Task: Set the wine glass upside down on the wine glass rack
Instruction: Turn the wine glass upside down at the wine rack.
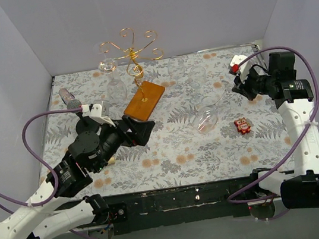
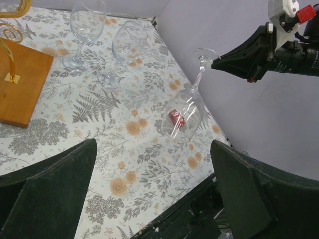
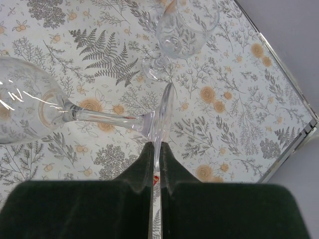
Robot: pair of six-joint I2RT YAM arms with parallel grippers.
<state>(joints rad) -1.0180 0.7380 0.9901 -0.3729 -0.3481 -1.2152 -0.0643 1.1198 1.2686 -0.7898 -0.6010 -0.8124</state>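
1. The right fingers [image 3: 148, 167] are closed on the rim of the glass's [image 1: 206, 117] foot, pinching the thin disc edge-on between them
2. The glass hangs tilted from that grip, foot uppermost at the fingers, stem sloping down and towards the left arm, bowl lowest
3. The bowl sits over the desk [image 1: 170, 154], right of centre; whether its rim touches the flowered cloth cannot be told
4. The glass is well apart from the rack [image 1: 144, 100], which stands at the back, left of centre, its wooden base flat on the desk and its gold wire arms curling above
5. The left fingers [image 1: 141, 129] are spread wide with nothing between them, just beside the near corner of the rack's base
6. In the left wrist view, two spare glasses [image 2: 87, 25] stand upright on the desk beyond the base, close to each other
7. A small red thing [image 1: 242, 125] lies on the desk just right of the bowl
8. A microphone [image 1: 69, 97] lies near the far left edge of the desk
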